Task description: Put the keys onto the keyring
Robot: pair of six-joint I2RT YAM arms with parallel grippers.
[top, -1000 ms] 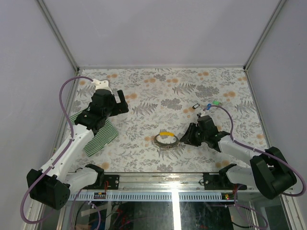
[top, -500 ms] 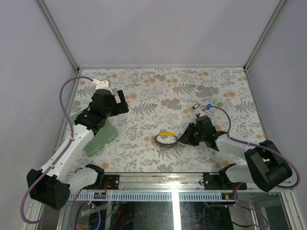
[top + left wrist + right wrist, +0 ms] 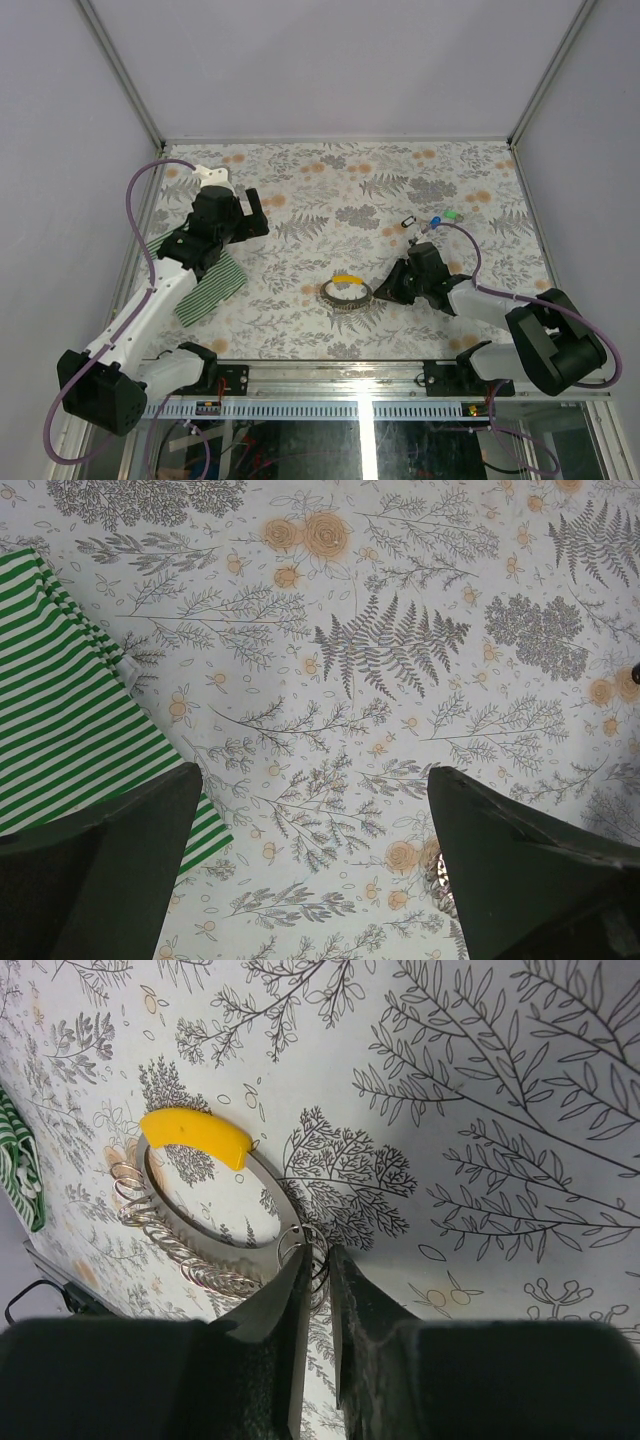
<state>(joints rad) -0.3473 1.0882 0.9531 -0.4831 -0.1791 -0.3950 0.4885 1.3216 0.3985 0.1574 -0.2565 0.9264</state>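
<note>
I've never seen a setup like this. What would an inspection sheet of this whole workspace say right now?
Surface: table covered in a floral print.
Job's things: keyring with yellow tag at front middle; blue key and green key lie together at the right, apart from it.
Clutter: green-and-white striped cloth under the left arm; small dark loop beside the keys, too small to identify.
Grippers: left gripper open, empty, above the table; right gripper jaws nearly together on the keyring's small wire loop.
Cables: purple cable along each arm; the right one passes near the keys.
Surroundings: plain pale walls, metal frame; no people seen.
</note>
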